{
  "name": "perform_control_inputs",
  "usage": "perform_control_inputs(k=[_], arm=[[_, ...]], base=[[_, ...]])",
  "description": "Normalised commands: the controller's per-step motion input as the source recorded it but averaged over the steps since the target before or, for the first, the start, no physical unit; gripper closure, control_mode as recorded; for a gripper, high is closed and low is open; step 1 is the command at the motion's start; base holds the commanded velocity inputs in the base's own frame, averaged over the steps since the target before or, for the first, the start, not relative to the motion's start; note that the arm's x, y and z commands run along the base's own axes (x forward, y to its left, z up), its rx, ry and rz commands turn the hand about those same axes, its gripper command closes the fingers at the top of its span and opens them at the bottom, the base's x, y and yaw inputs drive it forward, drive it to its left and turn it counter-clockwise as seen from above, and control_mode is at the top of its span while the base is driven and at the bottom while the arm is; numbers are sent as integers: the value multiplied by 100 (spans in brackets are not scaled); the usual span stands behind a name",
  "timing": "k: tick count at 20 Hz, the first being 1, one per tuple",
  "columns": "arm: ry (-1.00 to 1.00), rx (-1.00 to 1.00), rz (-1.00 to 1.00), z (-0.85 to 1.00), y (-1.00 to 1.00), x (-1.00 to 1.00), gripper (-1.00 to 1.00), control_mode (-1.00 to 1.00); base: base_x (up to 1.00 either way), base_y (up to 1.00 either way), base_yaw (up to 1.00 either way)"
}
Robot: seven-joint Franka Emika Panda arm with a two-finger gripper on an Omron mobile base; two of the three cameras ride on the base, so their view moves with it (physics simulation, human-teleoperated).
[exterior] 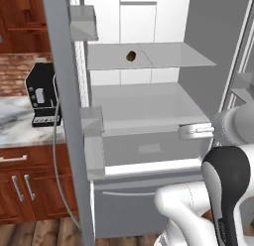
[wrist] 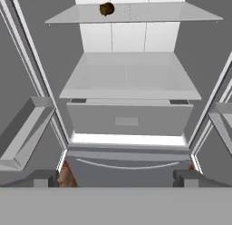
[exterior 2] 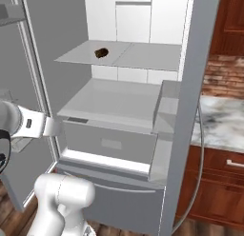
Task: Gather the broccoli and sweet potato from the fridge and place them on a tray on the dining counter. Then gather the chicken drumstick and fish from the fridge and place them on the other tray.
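So the fridge (exterior: 149, 116) is seen standing wide open, and a small brown lump (wrist: 106, 9) is spotted on the upper glass shelf (exterior 2: 143, 56), left of centre and nearer the front edge than the back wall. What it is can't really be told, it's too small and dark. It's placed well beyond the gripper (wrist: 120, 176), nowhere near being touched. The middle shelf (wrist: 131, 83) is found below the upper one. The gripper is held high in front of the fridge, tilted steeply down towards the closed drawer (wrist: 127, 122) under that middle shelf. Its fingertips (wrist: 45, 178) are kept spread as wide as they go, and nothing is gripped between them
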Motion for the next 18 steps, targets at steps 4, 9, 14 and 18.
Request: perform_control_inputs(k=[4,9,14,18], arm=[[0,0,0,0,0,0,-100,100],[0,0,0,0,0,0,-100,100],[0,0,0,0,0,0,-100,100],[0,0,0,0,0,0,-100,100]], base=[[49,-9,0],[50,-11,0],[46,-11,0],[44,-11,0]])
